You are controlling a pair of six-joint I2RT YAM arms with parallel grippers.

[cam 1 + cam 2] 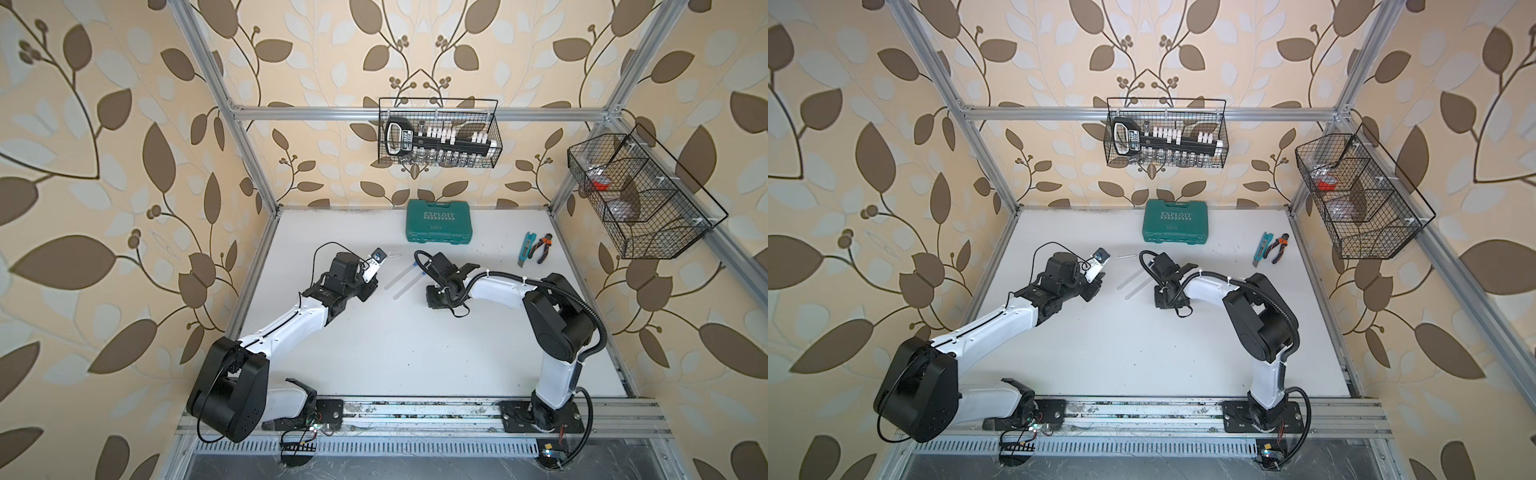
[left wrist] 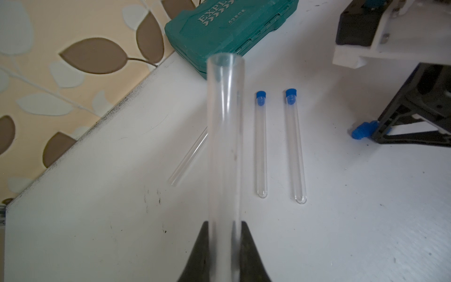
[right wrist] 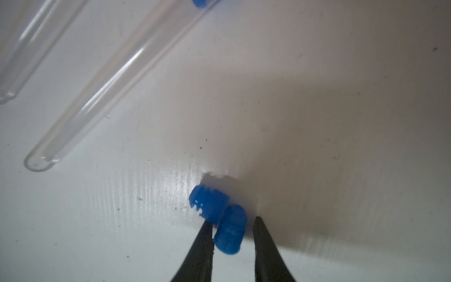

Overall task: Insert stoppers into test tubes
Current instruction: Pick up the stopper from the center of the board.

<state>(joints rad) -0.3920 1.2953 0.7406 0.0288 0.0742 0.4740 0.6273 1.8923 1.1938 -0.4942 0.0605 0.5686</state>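
In the left wrist view my left gripper [image 2: 225, 223] is shut on a clear test tube [image 2: 225, 146] that sticks out ahead of it with its open end forward. Two test tubes [image 2: 261, 146] [image 2: 295, 151] lie side by side on the white table, each with a blue stopper in its end. Another bare test tube [image 2: 188, 158] lies partly behind the held one. In the right wrist view my right gripper [image 3: 232, 220] stands open round a loose stopper [image 3: 230, 232] on the table. One finger touches it, the other is a small gap away. A second stopper [image 3: 210, 203] rests against it.
A green tool case [image 1: 439, 221] sits at the back of the table, with a cutter and pliers [image 1: 536, 247] to its right. Wire baskets hang on the back wall [image 1: 438, 133] and the right frame [image 1: 640, 191]. The two arms' wrists are close together, with the tubes between them.
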